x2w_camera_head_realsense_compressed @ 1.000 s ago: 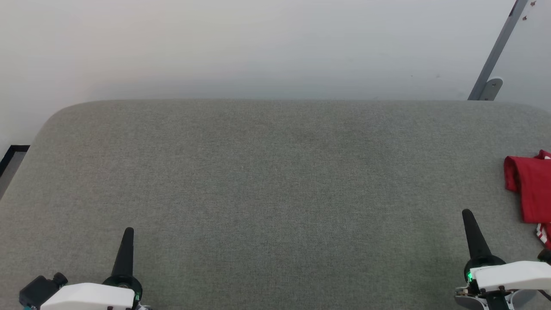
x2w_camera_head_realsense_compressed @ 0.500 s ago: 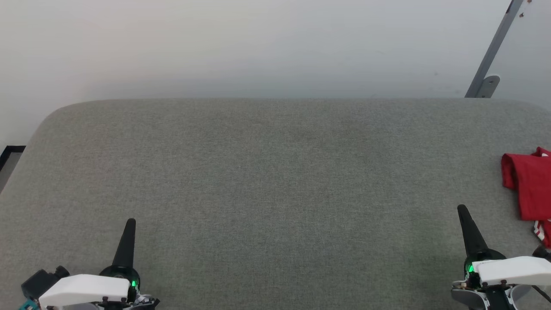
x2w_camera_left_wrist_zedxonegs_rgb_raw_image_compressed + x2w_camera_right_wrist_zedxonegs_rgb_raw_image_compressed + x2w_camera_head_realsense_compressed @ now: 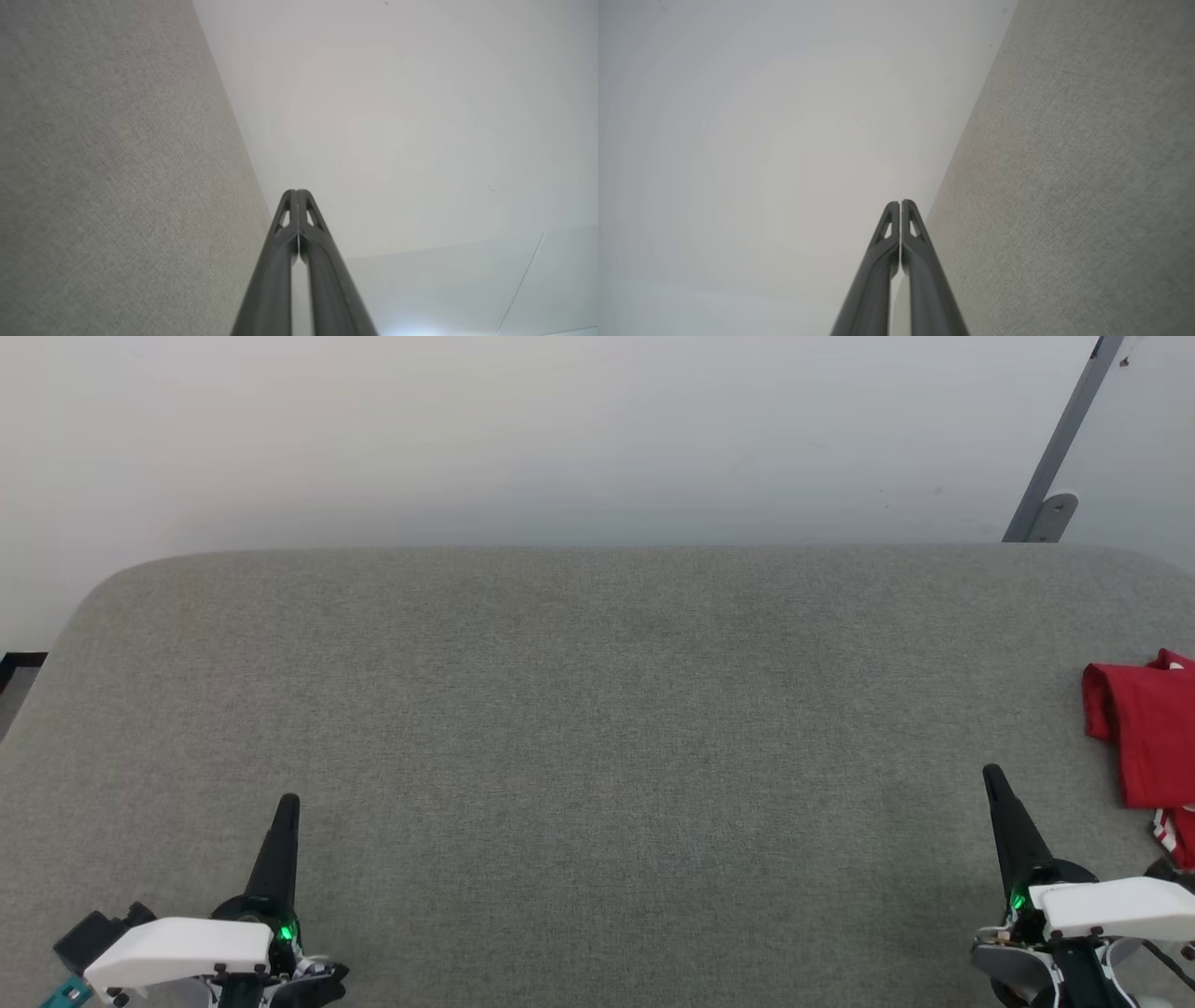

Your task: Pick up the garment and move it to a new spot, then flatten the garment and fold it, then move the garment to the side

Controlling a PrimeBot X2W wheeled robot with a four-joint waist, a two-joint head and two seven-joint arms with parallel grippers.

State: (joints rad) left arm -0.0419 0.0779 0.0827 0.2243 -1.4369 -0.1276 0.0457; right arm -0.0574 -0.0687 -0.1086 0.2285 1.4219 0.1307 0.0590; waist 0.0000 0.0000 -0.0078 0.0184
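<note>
The garment point(image 3: 1148, 737), red with a bit of red-white stripe trim at its lower edge, lies bunched at the far right edge of the head view on the grey fabric surface point(image 3: 597, 709); most of it is cut off by the frame. My right gripper point(image 3: 991, 777) is shut and empty at the lower right, a short way left of and nearer than the garment. At the lower left my left gripper point(image 3: 290, 802) is shut, holding nothing. Both wrist views show closed fingers: left point(image 3: 296, 193), right point(image 3: 899, 204), pointing past the surface's edge at the pale wall.
A pale wall point(image 3: 560, 429) rises behind the surface's rounded far edge. A grey metal strut with a bracket point(image 3: 1050, 476) leans at the upper right. A strip of dark floor edge point(image 3: 19, 663) shows at the far left.
Both grippers have shifted slightly upward in the head view. The whole picture has drifted a little, so the camera has moved. The garment lies as before.
</note>
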